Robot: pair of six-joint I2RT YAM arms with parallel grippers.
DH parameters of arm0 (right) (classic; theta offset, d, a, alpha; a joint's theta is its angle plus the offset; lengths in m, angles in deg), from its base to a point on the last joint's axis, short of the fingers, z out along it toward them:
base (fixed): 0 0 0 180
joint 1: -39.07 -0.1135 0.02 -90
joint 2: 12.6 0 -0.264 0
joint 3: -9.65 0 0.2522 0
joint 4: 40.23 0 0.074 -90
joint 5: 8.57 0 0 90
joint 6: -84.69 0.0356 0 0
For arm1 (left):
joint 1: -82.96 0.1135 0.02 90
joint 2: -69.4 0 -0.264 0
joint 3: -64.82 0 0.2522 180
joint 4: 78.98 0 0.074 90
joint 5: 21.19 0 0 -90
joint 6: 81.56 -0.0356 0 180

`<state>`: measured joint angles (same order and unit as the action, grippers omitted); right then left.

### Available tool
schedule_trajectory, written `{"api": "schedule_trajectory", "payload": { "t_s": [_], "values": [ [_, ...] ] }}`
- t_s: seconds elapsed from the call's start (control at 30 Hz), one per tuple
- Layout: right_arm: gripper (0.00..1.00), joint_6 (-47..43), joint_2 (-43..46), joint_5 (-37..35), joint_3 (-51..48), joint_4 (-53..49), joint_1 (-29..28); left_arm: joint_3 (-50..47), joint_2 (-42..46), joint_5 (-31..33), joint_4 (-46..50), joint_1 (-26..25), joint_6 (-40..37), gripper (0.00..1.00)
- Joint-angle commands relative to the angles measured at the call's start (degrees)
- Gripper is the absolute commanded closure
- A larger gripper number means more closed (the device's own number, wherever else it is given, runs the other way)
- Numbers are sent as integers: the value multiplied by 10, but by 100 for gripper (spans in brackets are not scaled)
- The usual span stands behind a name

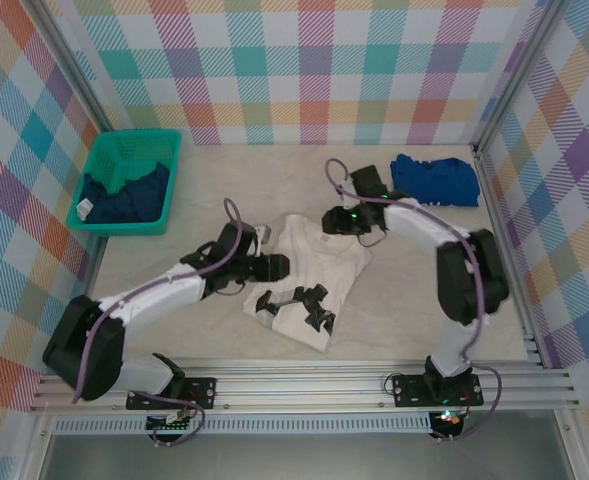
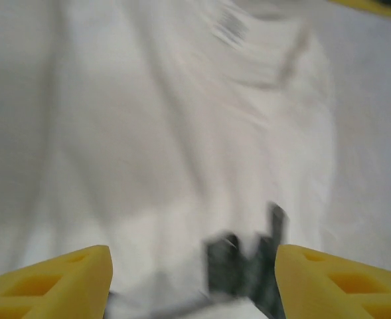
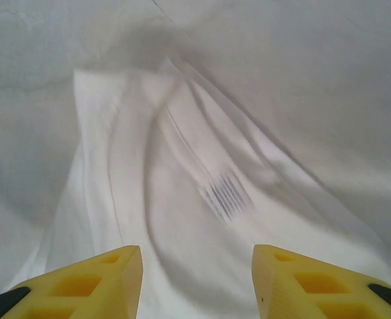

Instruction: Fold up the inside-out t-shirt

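Note:
The inside-out t-shirt [image 1: 319, 262] lies crumpled in the middle of the table, white, with a dark print [image 1: 310, 306] showing on its near part. My left gripper [image 1: 278, 266] hovers at the shirt's left edge. In the left wrist view it [image 2: 192, 286] is open, with blurred white cloth [image 2: 182, 133] and the dark print [image 2: 241, 266] below its yellow fingers [image 2: 56, 282]. My right gripper [image 1: 334, 220] is over the middle of the shirt's far edge. It [image 3: 196, 279] stands open above wrinkled cloth [image 3: 135, 186] and a striped label [image 3: 227, 194]; nothing is clamped.
A green basket [image 1: 100, 160] at the back left holds a dark navy garment [image 1: 124, 195]. A bright blue folded shirt [image 1: 434, 180] lies at the back right. Plaid walls close in three sides, and a metal rail [image 1: 304, 385] runs along the near edge.

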<state>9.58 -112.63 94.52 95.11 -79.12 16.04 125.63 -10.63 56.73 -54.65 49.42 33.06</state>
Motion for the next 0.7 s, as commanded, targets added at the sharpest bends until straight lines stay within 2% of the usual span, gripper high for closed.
{"api": "schedule_trajectory", "payload": {
  "t_s": [0.0,0.13,0.23,0.4,0.5,0.57,0.67],
  "values": [
    [53,8,77,1,-92,-31,1,44,-49,8,85,4,-29,37],
    [53,44,138,-7,-177,-32,1,67,-75,29,163,4,-57,44],
    [53,65,141,-4,-200,-9,1,63,-91,51,202,4,-62,49],
    [56,83,80,-5,-182,22,0,27,-91,38,213,4,-56,58],
    [59,66,34,-43,-150,10,1,-1,-92,15,204,0,-46,71],
    [62,43,-2,-80,-116,-8,1,-17,-87,11,204,-18,-45,77],
    [65,9,-52,-114,-62,-33,3,-31,-75,-12,192,-58,-46,80]
  ]
}}
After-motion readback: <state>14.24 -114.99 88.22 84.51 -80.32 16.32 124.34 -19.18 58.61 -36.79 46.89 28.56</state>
